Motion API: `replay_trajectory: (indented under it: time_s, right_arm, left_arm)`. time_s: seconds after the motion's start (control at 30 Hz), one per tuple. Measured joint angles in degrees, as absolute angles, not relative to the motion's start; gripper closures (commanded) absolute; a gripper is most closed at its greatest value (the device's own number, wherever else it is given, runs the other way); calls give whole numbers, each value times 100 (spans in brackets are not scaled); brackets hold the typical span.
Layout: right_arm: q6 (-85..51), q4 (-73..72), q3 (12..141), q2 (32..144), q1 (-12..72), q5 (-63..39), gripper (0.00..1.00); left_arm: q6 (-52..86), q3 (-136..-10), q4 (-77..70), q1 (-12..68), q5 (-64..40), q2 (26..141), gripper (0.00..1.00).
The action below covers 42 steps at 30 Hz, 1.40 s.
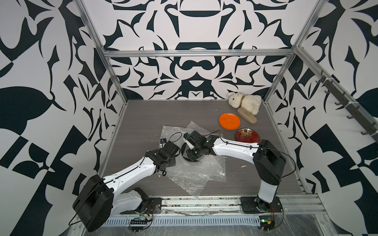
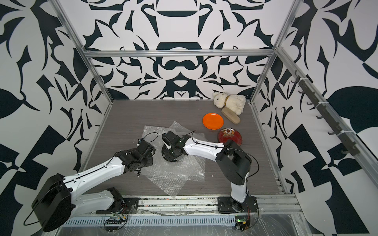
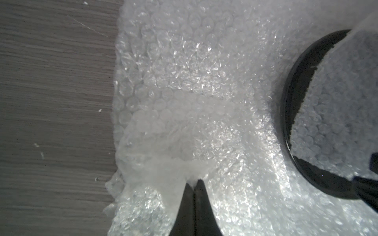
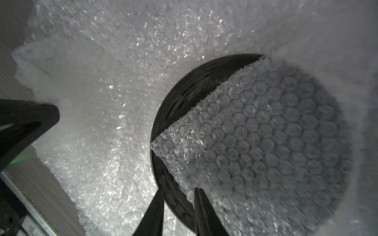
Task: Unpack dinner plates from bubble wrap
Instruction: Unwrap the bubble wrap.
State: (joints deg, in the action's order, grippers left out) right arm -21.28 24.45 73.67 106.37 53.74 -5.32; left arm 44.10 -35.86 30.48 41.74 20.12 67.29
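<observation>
freeing the black plate (image 4: 184,98): left gripper (image 3: 194,181) is pinching bubble wrap (image 3: 184,81) at its nine o'clock, right gripper (image 4: 179,196) is straddling the rim, jaws narrow; next is probably clamping and lifting clear.

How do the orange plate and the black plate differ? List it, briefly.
1. The orange plate lies bare on the table; the black plate is partly covered by bubble wrap.
2. No pincer is near the orange plate; the right pincer straddles the black plate's rim.
Both are round.
</observation>
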Motion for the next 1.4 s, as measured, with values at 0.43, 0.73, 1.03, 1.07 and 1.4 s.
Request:
replay_trajectory:
  time_s: [0.43, 0.73, 1.03, 1.07, 1.4]
  right_arm:
    - [-2191, 2694, 8200, 11378, 5411, -513, 69]
    - [-2224, 2897, 8331, 11566, 5422, -443, 69]
    - [-2226, 3159, 8573, 11804, 5492, -217, 65]
    - [-2226, 3181, 8589, 11806, 5502, -200, 64]
    - [-2239, 3280, 8667, 11880, 5522, -115, 72]
  left_arm:
    - [4510, -3435, 2816, 4174, 1962, 6521, 100]
    - [4525, -3435, 2814, 4174, 1966, 6521, 100]
    - [4525, -3435, 2814, 4174, 1966, 6521, 100]
    - [4525, -3435, 2814, 4174, 1966, 6521, 100]
    - [4521, -3435, 2816, 4174, 1966, 6521, 100]
